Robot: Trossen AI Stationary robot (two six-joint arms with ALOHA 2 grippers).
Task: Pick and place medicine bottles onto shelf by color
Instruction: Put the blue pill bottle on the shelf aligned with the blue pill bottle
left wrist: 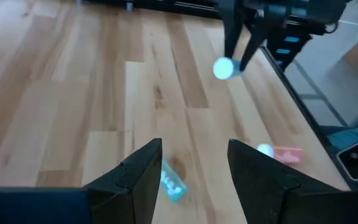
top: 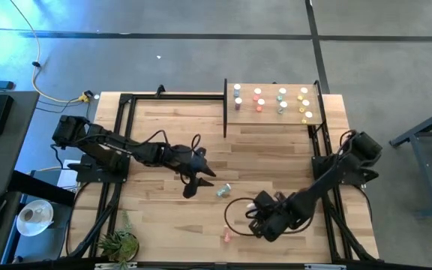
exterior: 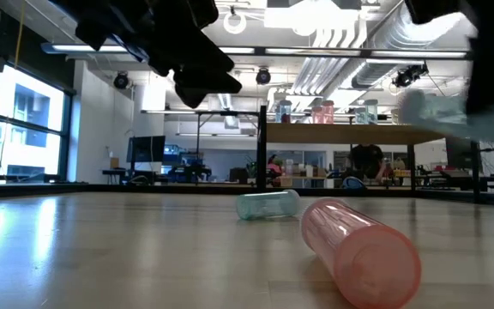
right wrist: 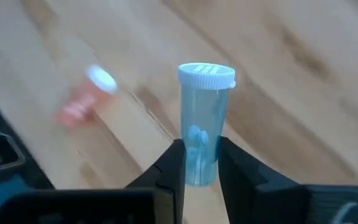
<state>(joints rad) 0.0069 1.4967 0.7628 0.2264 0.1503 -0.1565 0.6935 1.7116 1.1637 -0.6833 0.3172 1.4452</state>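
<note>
A teal bottle [top: 224,190] lies on its side on the table, and a pink bottle [top: 227,235] lies on its side nearer the front edge. My left gripper [top: 199,184] is open just left of the teal bottle; the wrist view shows that bottle [left wrist: 170,184] below its fingers [left wrist: 191,180]. My right gripper [top: 255,213] is shut on a blue bottle [right wrist: 201,149] with a white cap. The shelf [top: 276,120] at the back right carries several bottles standing upright. My right gripper pinches the blue bottle's lower body [right wrist: 199,169] between its two fingers. The bottle lies along the fingers, its white cap [right wrist: 207,74] pointing away from the wrist. It is lifted clear of the table, as the left wrist view shows by its cap [left wrist: 224,68].
The shelf's black frame posts [top: 225,109] stand at the back of the table. A potted plant [top: 118,241] sits at the front left corner. Bare wood lies between the two lying bottles and the shelf.
</note>
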